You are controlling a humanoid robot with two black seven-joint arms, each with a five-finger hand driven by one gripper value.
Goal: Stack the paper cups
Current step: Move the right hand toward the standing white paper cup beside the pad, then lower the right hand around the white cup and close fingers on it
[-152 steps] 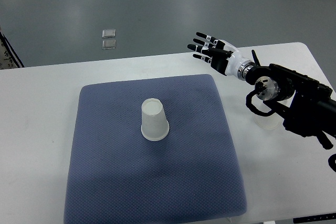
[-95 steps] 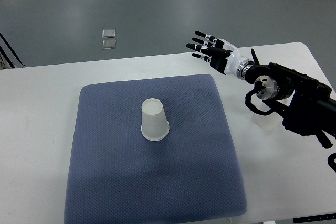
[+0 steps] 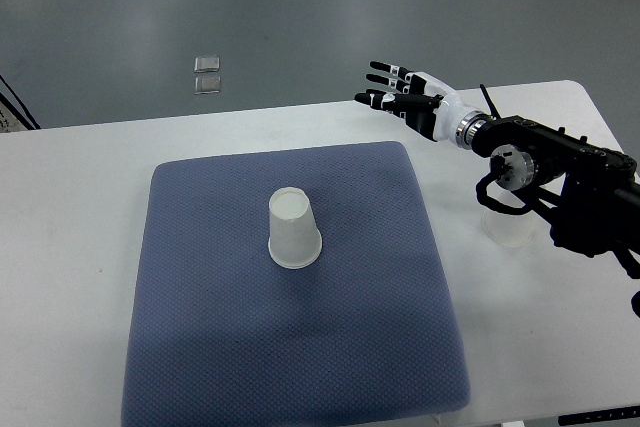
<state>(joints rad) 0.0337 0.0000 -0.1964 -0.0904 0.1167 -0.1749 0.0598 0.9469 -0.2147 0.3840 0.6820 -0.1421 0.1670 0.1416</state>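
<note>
Two paper cups show on the white desk [image 3: 80, 207]. The first cup [image 3: 293, 229] stands upside down, its wide mouth on the blue mat [image 3: 300, 347], roughly at the middle of the mat's far half. The second cup [image 3: 510, 228] stands off the mat on the bare desk to the right, partly hidden under the black arm [image 3: 570, 182], so whether it is upright or upside down cannot be told. The two cups are well apart, with the mat's right edge between them. One hand is in view: the right hand [image 3: 402, 99], at the end of the arm that comes in from the right edge. It hangs above the far edge of the desk, beyond the mat's far right corner, its fingers [image 3: 382, 66] spread and stretched out toward the left, holding nothing and touching neither cup. The one mat lies flat on the desk and covers much of its middle. On the grey floor [image 3: 300, 7] beyond the desk lie two small pale squares [image 3: 207, 74], one just behind the other.
</note>
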